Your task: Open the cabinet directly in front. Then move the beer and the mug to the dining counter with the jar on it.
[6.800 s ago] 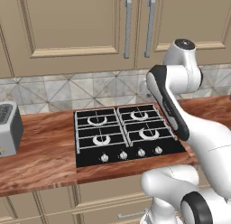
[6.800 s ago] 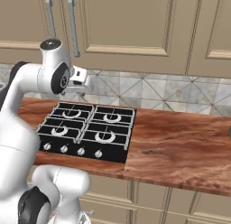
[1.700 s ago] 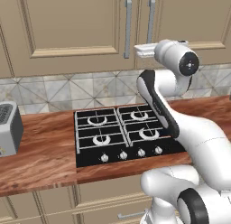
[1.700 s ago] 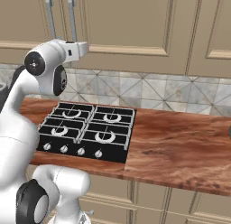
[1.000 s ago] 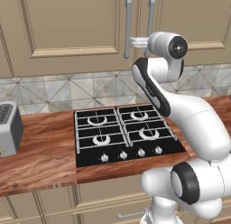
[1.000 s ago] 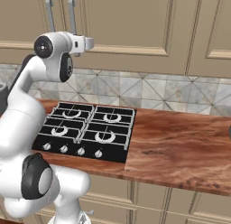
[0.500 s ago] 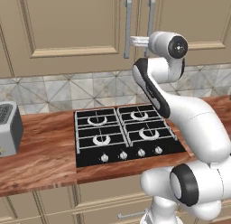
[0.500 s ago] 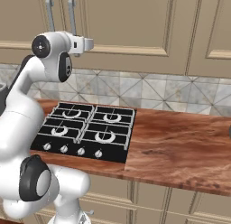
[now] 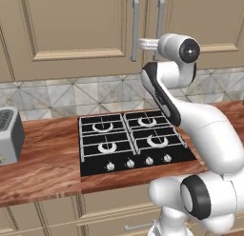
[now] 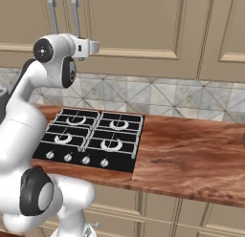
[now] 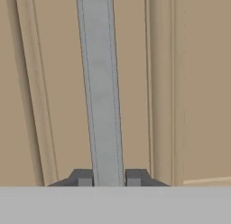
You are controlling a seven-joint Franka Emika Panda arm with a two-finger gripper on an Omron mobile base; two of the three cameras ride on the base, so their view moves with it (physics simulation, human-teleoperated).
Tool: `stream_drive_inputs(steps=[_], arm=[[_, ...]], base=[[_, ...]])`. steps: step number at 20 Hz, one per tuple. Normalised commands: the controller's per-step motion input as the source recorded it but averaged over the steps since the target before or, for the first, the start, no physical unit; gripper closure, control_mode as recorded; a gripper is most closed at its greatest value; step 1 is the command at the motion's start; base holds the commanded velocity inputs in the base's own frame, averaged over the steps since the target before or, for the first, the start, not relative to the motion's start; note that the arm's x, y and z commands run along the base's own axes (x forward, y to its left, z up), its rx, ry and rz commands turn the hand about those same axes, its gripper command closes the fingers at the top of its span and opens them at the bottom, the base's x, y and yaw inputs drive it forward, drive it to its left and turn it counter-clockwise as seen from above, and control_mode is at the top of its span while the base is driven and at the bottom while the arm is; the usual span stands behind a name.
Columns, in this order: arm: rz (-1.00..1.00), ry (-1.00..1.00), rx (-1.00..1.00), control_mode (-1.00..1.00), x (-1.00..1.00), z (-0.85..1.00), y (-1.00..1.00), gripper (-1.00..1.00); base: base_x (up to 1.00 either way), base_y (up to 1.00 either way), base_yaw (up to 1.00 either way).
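Kitchen: hob (image 9: 129, 143), wall cabinet (image 9: 71, 30)

The arm (image 9: 190, 121) is a chain of smooth, glossy white rounded shells with dark grey to black bands and round dark caps at its joints, ending in a white boxy hand with two small dark grey fingertips (image 11: 80, 177).

Black four-burner hob (image 9: 131, 142) set in wood worktop (image 10: 191, 152); grey diamond-tile backsplash (image 9: 66, 94); toaster (image 9: 9, 142) at left.
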Motion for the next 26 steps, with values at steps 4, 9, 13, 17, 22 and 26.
stream_drive_inputs(steps=[4, 9, 13, 17, 22, 26], arm=[[0.00, -0.10, 0.00, -1.00, -0.51, 0.26, -0.51, 1.00], [0.00, -0.10, 0.00, -1.00, -0.59, 0.27, -0.63, 1.00], [0.00, -0.09, 0.00, -1.00, -0.63, 0.29, -0.69, 1.00], [0.00, -0.09, 0.00, -1.00, -0.69, 0.28, -0.76, 1.00], [-0.01, -0.08, 0.00, -1.00, -0.72, 0.28, -0.83, 1.00], [-0.02, -0.08, 0.00, -1.00, -0.69, 0.27, -0.84, 1.00]], base=[[0.00, 0.00, 0.00], [0.00, 0.00, 0.00], [0.00, 0.00, 0.00], [0.00, 0.00, 0.00], [0.00, 0.00, 0.00], [0.00, 0.00, 0.00]])
